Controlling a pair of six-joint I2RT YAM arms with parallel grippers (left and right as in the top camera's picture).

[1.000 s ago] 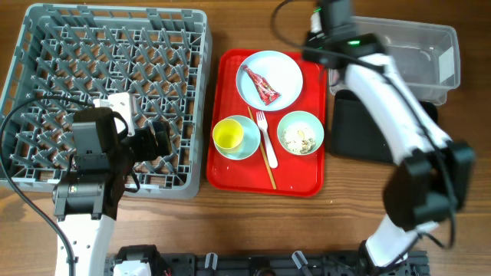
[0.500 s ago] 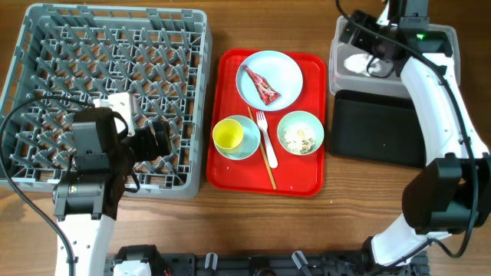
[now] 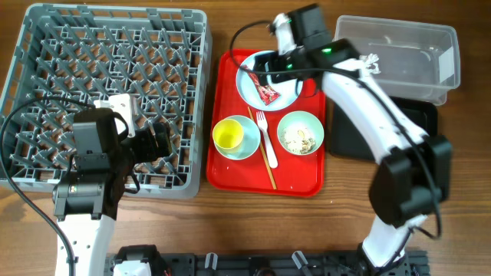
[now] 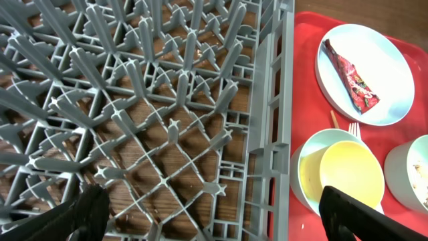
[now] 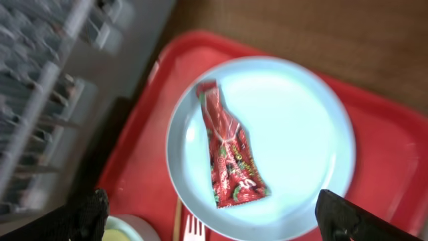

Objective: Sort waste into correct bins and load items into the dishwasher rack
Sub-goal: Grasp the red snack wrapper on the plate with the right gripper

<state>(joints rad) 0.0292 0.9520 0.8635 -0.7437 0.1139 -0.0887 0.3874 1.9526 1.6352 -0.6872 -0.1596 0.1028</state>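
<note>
Right gripper (image 5: 210,201): Its jaws were spread wide with nothing between them. It hung right above the plate (image 5: 301,134) on the red tray (image 5: 374,154).

Wrapper (image 5: 227,150): It lay flat on the plate, directly beneath the tool and between the two fingers. Its length ran away from the tool, with the wider crinkled end nearest.

Step in hand: I judged this to be the pick of the wrapper, ahead of carrying it to a bin.

Approach: The fingers already sat either side of the wrapper's narrow width, so I saw no need to twist the wrist. A straight descent looked right.

Grip: The foil was thin and hugged the plate. I would have let the fingertips brush the plate lightly and closed on the crinkled near end, where there was something to pinch.

Watch for: Pressing hard could slide or tip the plate. The fork (image 5: 194,231) lay just on the near side of the tool, so the fingers needed to keep off it.

Bins: The tub (image 3: 399,46) and black tray (image 3: 349,130) sat off to the tool's right, outside the wrist view.

Left gripper (image 4: 214,201): It was open and empty over the floor of the rack (image 4: 167,100), well apart from the wrapper.
</note>
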